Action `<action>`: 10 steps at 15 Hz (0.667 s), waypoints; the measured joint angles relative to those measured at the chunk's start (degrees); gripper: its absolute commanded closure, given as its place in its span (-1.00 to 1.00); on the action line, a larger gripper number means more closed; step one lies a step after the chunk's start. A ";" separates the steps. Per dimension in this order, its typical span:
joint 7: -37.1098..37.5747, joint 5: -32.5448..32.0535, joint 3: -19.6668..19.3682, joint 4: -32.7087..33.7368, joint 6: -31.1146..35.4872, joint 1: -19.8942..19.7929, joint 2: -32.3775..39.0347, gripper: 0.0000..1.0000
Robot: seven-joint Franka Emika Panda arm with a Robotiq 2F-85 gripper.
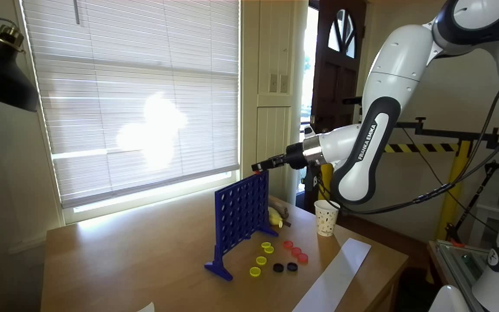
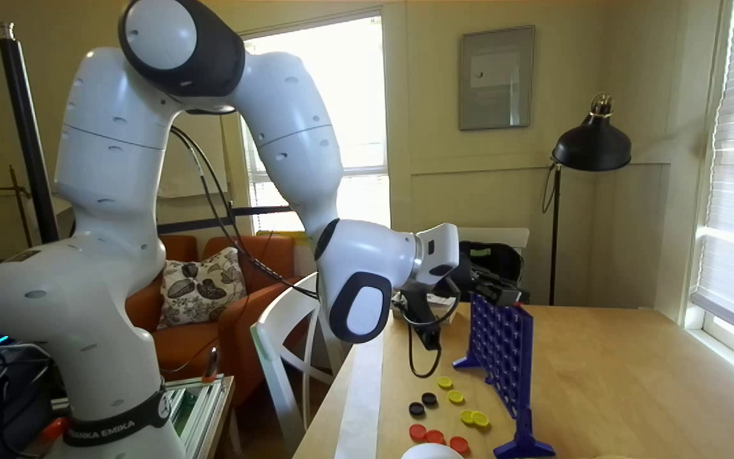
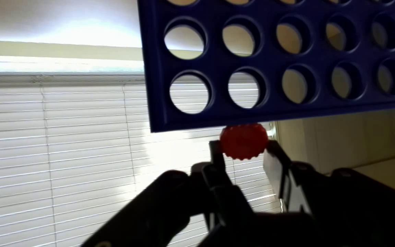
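My gripper [image 3: 243, 146] is shut on a red disc [image 3: 243, 140], its two fingertips pressing opposite sides of the disc's ridged rim. The disc is at the top edge of the upright blue rack [image 3: 190, 122], which is full of round holes and appears upside down in the wrist view. The disc meets that edge near the second column from the rack's end; whether any of it is inside the slot I cannot tell. In both exterior views the gripper [image 1: 258, 167] is just above the rack [image 1: 218, 221], with only a sliver of red visible beneath the fingers.
On the wooden table [image 1: 145, 255], beside the rack, lie several yellow discs [image 1: 261, 260], two black discs [image 1: 278, 268] and three red discs [image 1: 296, 251]. A patterned paper cup [image 1: 325, 219] and a white strip [image 1: 334, 275] are near the edge. Something yellow [image 1: 274, 216] lies behind the rack.
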 measured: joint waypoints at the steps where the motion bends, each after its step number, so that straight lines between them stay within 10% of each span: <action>1: 0.00 0.00 0.00 0.13 0.00 0.00 0.10 0.80; 10: 0.00 0.00 0.10 0.91 0.00 0.11 0.65 0.80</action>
